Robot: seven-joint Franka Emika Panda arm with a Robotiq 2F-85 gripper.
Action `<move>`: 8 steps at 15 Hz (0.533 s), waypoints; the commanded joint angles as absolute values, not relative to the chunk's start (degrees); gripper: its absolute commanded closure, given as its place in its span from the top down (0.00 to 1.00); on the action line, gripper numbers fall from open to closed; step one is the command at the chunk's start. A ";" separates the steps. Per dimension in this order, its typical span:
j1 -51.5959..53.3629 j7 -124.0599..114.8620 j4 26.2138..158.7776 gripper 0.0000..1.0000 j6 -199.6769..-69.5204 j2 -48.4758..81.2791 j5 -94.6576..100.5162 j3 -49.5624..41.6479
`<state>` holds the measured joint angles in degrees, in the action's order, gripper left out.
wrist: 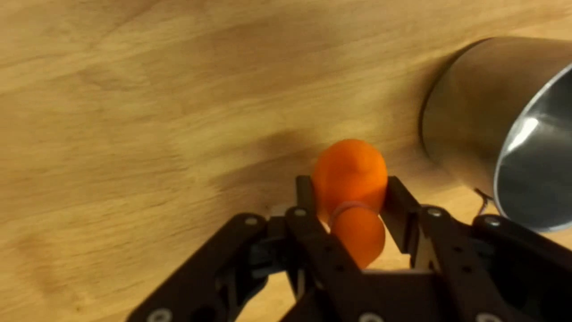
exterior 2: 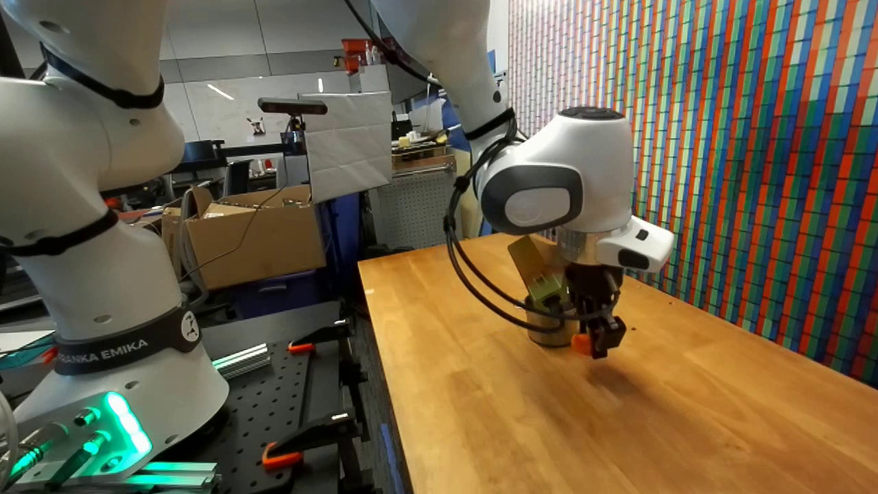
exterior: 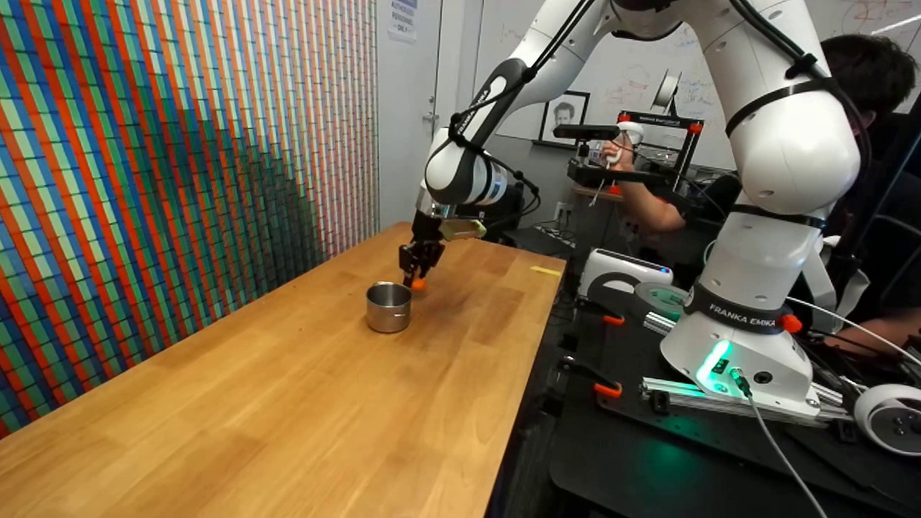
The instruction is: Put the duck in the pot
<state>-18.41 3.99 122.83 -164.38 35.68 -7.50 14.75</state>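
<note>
Grasping the duck (wrist: 351,174), the fingers (wrist: 402,214) bear on its nine and three o'clock flanks in the wrist view; the pot (wrist: 473,107) stands at two o'clock, the duck outside it. Handling: probably light, soft and slightly slippery; hold the larger lobe with modest force. Surface: wooden desk (exterior: 288,403), apparently smooth. Room: in an exterior view, a multicoloured wall (exterior: 180,180) rises at ten o'clock from the pot.

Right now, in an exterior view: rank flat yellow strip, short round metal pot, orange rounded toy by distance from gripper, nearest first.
1. Orange rounded toy: between the black fingers.
2. Short round metal pot: picture left, slightly lower.
3. Flat yellow strip: picture right, on the wooden table.
</note>
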 commanded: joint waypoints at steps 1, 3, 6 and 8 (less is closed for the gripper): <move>-17.98 5.12 122.14 0.20 -157.44 29.59 -12.11 14.71; -18.92 7.50 121.54 0.20 -157.21 28.64 -15.97 16.47; -21.38 13.39 120.44 0.20 -156.53 28.86 -24.86 20.97; -22.50 16.94 119.69 0.20 -155.28 29.90 -30.63 23.45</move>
<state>-19.55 11.13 121.51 -158.32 29.02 -23.29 19.41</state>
